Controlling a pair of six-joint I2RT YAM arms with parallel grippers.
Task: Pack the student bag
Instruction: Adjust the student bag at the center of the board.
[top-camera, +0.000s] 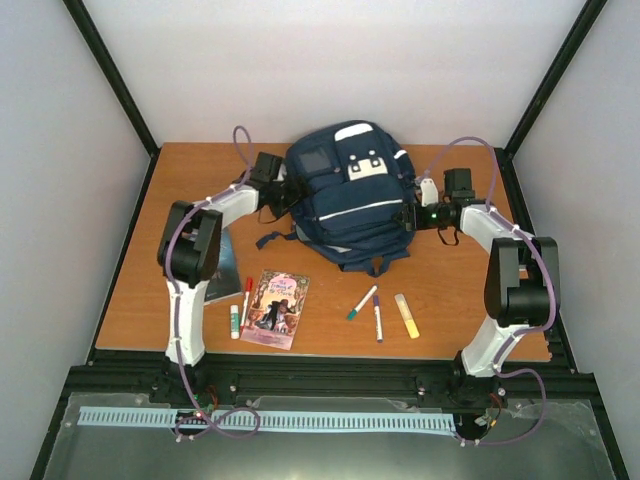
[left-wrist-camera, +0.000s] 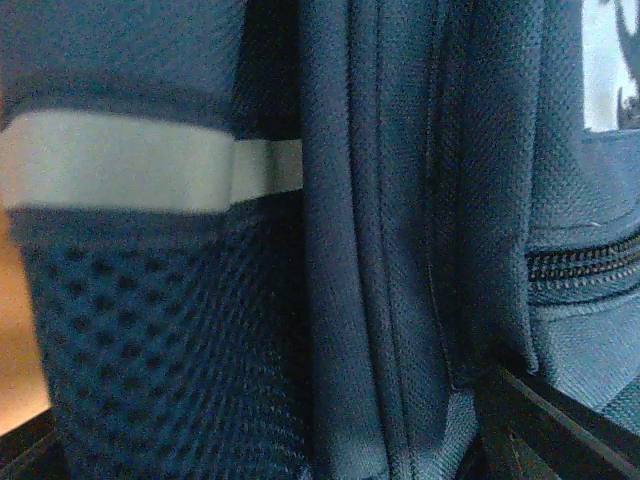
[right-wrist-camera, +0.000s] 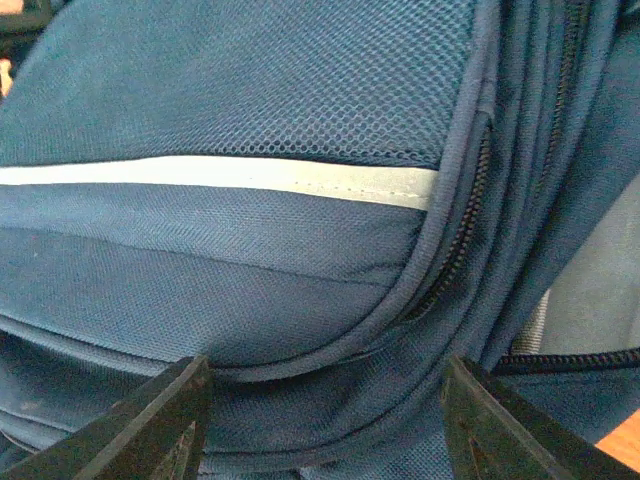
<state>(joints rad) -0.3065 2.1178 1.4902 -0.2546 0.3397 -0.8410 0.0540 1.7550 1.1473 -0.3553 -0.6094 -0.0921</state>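
The student bag (top-camera: 345, 195), navy blue with white stripes and patches, lies at the back middle of the table. My left gripper (top-camera: 283, 192) is pressed against its left side. In the left wrist view the left gripper (left-wrist-camera: 290, 440) is open wide, and mesh pocket and seam fabric (left-wrist-camera: 380, 250) fill the gap. My right gripper (top-camera: 413, 216) is against the bag's right side. In the right wrist view the right gripper (right-wrist-camera: 325, 400) is open, with a bulge of the bag's fabric (right-wrist-camera: 300, 300) and a zipper seam between its dark fingers (right-wrist-camera: 150, 420).
On the wooden table (top-camera: 450, 290) in front of the bag lie a picture book (top-camera: 277, 308), a dark book (top-camera: 222, 275) under the left arm, a glue stick (top-camera: 235, 321), a red marker (top-camera: 247, 300), a green marker (top-camera: 362, 302), a purple marker (top-camera: 377, 318) and a yellow highlighter (top-camera: 406, 315).
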